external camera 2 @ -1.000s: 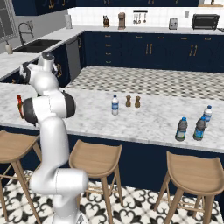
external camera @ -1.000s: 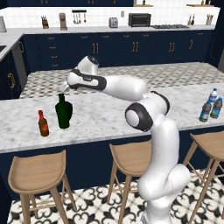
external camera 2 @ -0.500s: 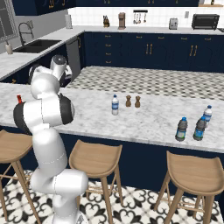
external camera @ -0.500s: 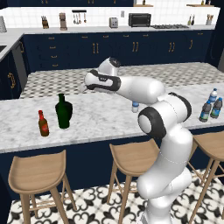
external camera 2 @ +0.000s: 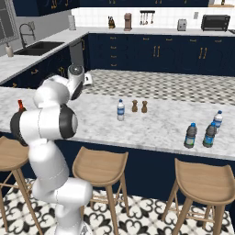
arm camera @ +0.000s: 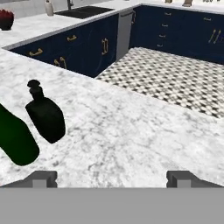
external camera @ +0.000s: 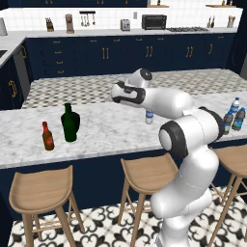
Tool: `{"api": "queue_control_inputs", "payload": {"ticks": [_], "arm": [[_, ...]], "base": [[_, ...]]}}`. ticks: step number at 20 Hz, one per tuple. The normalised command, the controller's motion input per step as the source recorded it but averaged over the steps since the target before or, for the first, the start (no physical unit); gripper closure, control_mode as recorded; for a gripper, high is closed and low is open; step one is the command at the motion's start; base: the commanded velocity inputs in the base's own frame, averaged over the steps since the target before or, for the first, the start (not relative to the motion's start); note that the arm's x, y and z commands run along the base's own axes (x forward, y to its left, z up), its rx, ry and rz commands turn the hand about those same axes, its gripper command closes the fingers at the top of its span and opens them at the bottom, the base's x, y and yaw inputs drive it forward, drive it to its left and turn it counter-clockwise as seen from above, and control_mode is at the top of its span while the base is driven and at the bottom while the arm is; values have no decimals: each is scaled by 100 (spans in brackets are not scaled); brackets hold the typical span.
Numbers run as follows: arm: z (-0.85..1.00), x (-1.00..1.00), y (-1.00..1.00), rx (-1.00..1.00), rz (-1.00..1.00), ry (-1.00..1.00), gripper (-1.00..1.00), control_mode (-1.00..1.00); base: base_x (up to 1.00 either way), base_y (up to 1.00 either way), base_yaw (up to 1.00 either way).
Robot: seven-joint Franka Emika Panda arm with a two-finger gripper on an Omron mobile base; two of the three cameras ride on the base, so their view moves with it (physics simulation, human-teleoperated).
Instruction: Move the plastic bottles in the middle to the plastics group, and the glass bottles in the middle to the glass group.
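Note:
A small clear plastic bottle [external camera 2: 120, 110] with a blue label stands mid-counter, and in the left base view this plastic bottle [external camera: 149, 117] is partly hidden behind my arm. The plastics group [external camera 2: 205, 132] stands at the right end [external camera: 233, 117]. In the glass group, a squat blackish bottle [arm camera: 45, 114] has a green glass bottle [arm camera: 15, 139] close beside it, cut by the frame edge. From the left base a dark green bottle [external camera: 70, 123] and a brown red-capped bottle [external camera: 47, 136] show there. My gripper [arm camera: 113, 179] hangs open and empty above the counter [external camera: 116, 92], right of the glass group [external camera 2: 88, 79].
Two small brown pepper shakers [external camera 2: 139, 106] stand just right of the middle plastic bottle. Wooden stools [external camera: 41, 190] line the near side of the marble counter [external camera: 106, 130]. A sink [external camera 2: 39, 46] lies on the far left counter.
My arm has swung right, away from the glass group toward the middle of the counter. The gripper has stayed open. The bottles have not moved.

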Motion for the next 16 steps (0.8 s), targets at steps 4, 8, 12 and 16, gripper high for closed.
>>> {"api": "queue_control_inputs", "payload": {"ticks": [4,8,12,16], "arm": [[0,0,-90,0,-23,0,-100,-100],[-1,0,-85,0,-26,0,-100,-100],[-5,3,-81,0,-28,0,-100,-100],[-1,3,-76,0,-28,0,-100,-100]], "base": [[0,0,0],[0,0,0],[0,0,0],[0,0,0]]}}
